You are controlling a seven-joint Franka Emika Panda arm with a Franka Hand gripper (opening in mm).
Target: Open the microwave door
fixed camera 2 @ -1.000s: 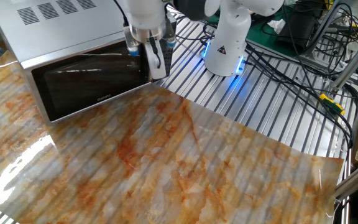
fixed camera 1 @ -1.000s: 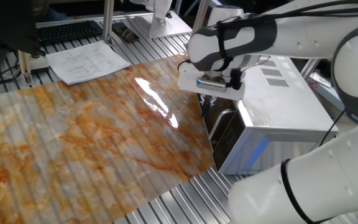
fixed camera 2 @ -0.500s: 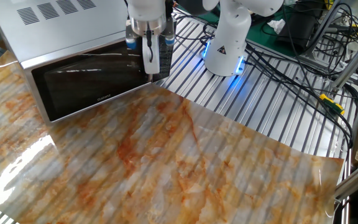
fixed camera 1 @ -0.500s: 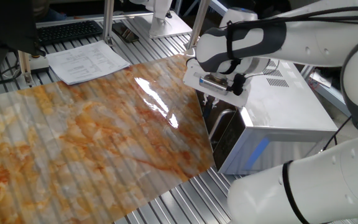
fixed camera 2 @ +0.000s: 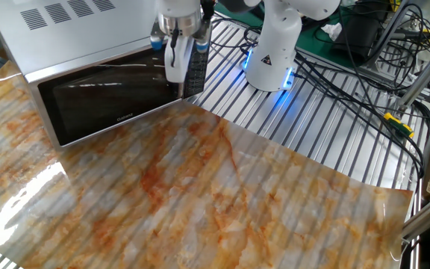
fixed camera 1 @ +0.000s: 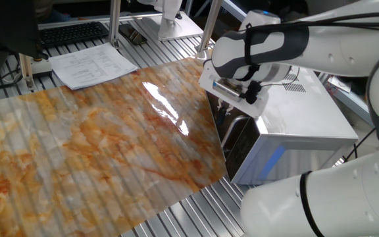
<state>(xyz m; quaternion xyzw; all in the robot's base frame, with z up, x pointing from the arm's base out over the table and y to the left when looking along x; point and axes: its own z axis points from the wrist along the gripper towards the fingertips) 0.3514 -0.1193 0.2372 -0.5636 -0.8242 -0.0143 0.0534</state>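
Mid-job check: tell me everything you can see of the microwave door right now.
The microwave door is a dark, glossy glass panel in a silver frame, with small pale lettering low on the glass. It forms the front of a silver-white boxy microwave standing at the edge of the marble-patterned mat. It looks shut, flush with the body. The gripper hangs at its handle end, fingers pointing down; whether they touch the handle cannot be told.
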